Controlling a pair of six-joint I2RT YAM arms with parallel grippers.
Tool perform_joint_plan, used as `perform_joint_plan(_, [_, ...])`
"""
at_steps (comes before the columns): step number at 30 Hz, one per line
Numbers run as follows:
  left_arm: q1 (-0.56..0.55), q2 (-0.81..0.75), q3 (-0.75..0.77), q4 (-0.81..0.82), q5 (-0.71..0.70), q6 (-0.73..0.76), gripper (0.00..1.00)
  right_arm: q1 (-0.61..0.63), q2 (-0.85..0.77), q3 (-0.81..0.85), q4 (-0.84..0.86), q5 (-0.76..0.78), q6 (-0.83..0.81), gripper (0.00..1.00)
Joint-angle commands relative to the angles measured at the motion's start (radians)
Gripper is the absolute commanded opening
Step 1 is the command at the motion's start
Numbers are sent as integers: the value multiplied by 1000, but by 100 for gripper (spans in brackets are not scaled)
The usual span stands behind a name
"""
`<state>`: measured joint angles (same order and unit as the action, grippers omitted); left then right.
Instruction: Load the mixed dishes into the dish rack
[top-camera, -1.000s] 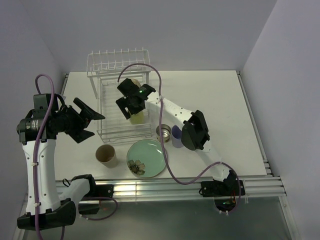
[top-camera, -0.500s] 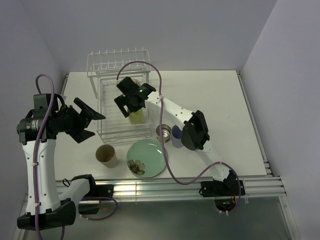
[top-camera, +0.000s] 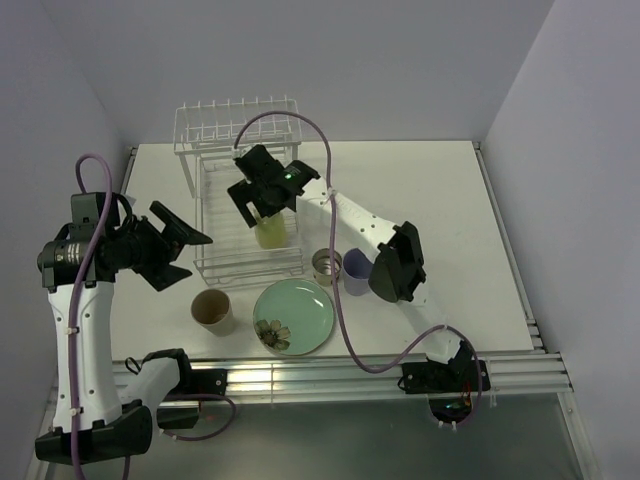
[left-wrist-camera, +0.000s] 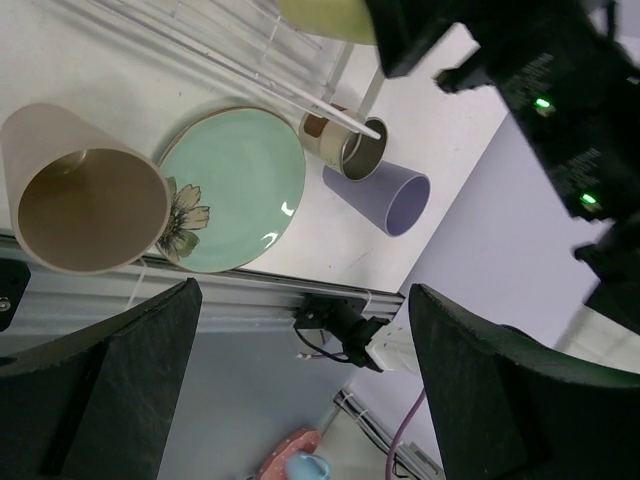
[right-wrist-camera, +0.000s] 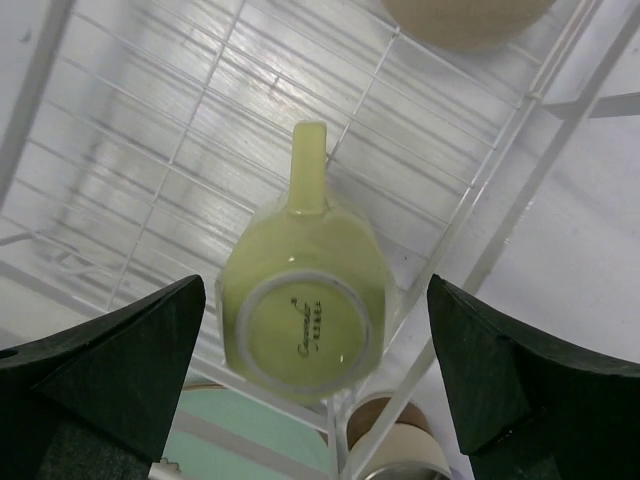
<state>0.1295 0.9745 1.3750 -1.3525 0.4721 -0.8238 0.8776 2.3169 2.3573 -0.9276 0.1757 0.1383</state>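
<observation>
Inside the dish rack (right-wrist-camera: 200, 130) the mug (right-wrist-camera: 308, 290) stands upturned, left and right jaws spread.

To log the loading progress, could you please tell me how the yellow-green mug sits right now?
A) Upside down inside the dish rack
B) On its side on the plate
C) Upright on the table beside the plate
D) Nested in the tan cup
A: the right wrist view shows the yellow-green mug with its stamped base facing up, on the wire floor of the dish rack.
</observation>
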Motion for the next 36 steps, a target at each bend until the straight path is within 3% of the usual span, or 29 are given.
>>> perform_joint_plan(1, [2, -22, -19, -20, -18, 26, 91, 4, -129, 34, 30, 28, -3, 100])
perform_joint_plan(8, [2, -65, -97, -27, -47, 25, 89, 15, -252, -104, 45, 31, 12, 98])
perform_joint_plan(12, [1, -85, -113, -28, -82, 20, 87, 23, -327, -223, 71, 8, 37, 87])
perform_joint_plan(15, [2, -97, -122, -27, -116, 12, 85, 24, -387, -354, 131, -24, 44, 55])
perform_joint_plan(16, [1, -97, -131, -27, -125, 11, 84, 24, -396, -406, 145, -33, 46, 30])
perform_joint_plan(17, [2, -99, -137, -25, -130, 9, 77, 26, -402, -420, 160, -57, 46, 20])
perform_joint_plan(18, [1, -103, -143, -25, -142, 11, 74, 24, -399, -431, 162, -68, 49, 2])
perform_joint_plan(19, [1, -105, -161, -23, -147, 11, 70, 24, -395, -441, 164, -74, 52, 0])
perform_joint_plan(23, [2, -120, -203, -23, -162, 12, 40, 29, -389, -484, 226, -107, 53, 0])
perform_joint_plan(36, [1, -117, -215, -27, -164, 38, 41, 41, -323, -486, 269, -122, 63, 0])
